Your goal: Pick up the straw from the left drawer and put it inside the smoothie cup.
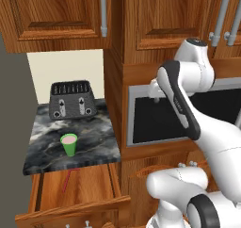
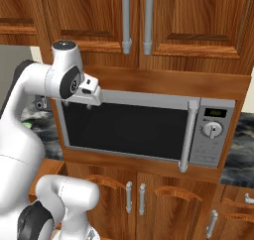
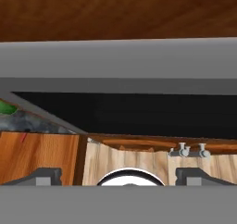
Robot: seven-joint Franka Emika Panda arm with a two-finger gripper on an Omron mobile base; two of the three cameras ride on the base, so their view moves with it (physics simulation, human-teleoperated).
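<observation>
Item: straw (image 1: 68,177). Thin, dark red stick, lying loose and slightly slanted on the plain wooden bottom of the open left drawer (image 1: 89,190). Its upper end runs back under the front edge of the counter (image 1: 42,149); the rest lies bare, nothing on or against it. From my hand view I catch only a short red sliver of it (image 3: 22,137) at the far left, on the drawer's wood.

Item: smoothie cup (image 1: 69,144). Small, tapered, bright green, pale pink at the rim. Stands upright near the front of the dark marbled counter, above the drawer and in front of the toaster (image 1: 71,100), apart from it.

Item: my gripper (image 3: 118,177). Jaws spread wide, nothing between them. It sits high, in front of the microwave (image 2: 144,127), looking down its dark door, well apart from drawer and straw.

Step in hand, as I judge it: the approach; the pickup is not yet begun.

Next move, as I judge it: swing left and down over the drawer, line the fingers across the stick on its exposed length, and close on it. A thin rod lying flat on wood may roll or slip.
</observation>
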